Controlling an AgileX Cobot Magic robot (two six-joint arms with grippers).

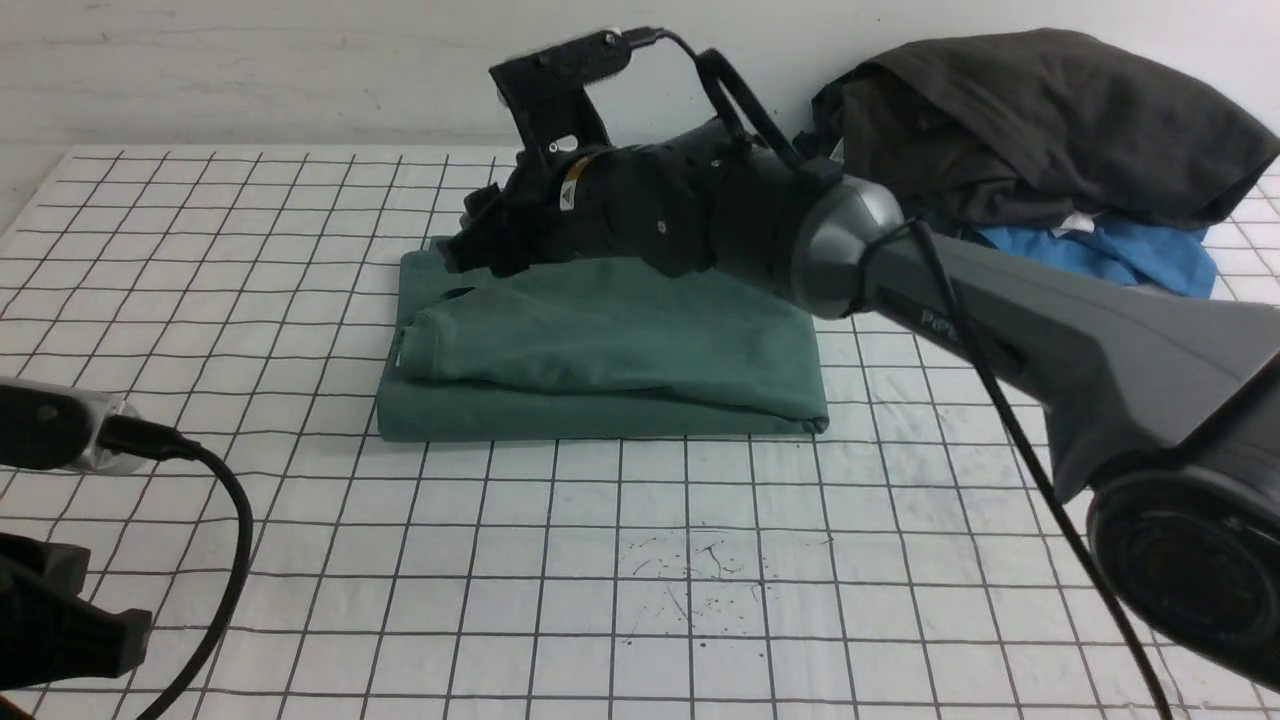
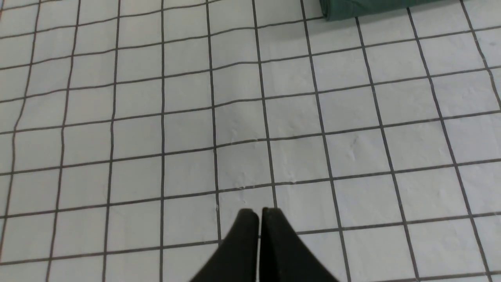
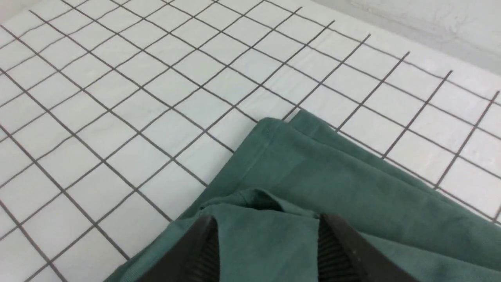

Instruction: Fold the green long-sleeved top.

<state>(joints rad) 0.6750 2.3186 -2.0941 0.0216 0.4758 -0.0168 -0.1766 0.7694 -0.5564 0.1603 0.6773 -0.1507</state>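
The green long-sleeved top [image 1: 600,350] lies folded into a thick rectangular bundle on the gridded table, with a sleeve fold on top. My right gripper [image 1: 470,250] reaches over its far left corner. In the right wrist view the right gripper [image 3: 266,235] is open, its jaws wide apart well above the top's upper layer [image 3: 332,184], gripping nothing. My left gripper [image 2: 259,213] is shut and empty over bare grid near the table's front left; a corner of the top [image 2: 364,8] shows far from it. In the front view both arms show.
A dark grey-black garment [image 1: 1040,120] is heaped at the back right over a bright blue garment [image 1: 1120,250]. The white gridded table cover [image 1: 640,560] spreads in front of the top. A white wall rises behind the table.
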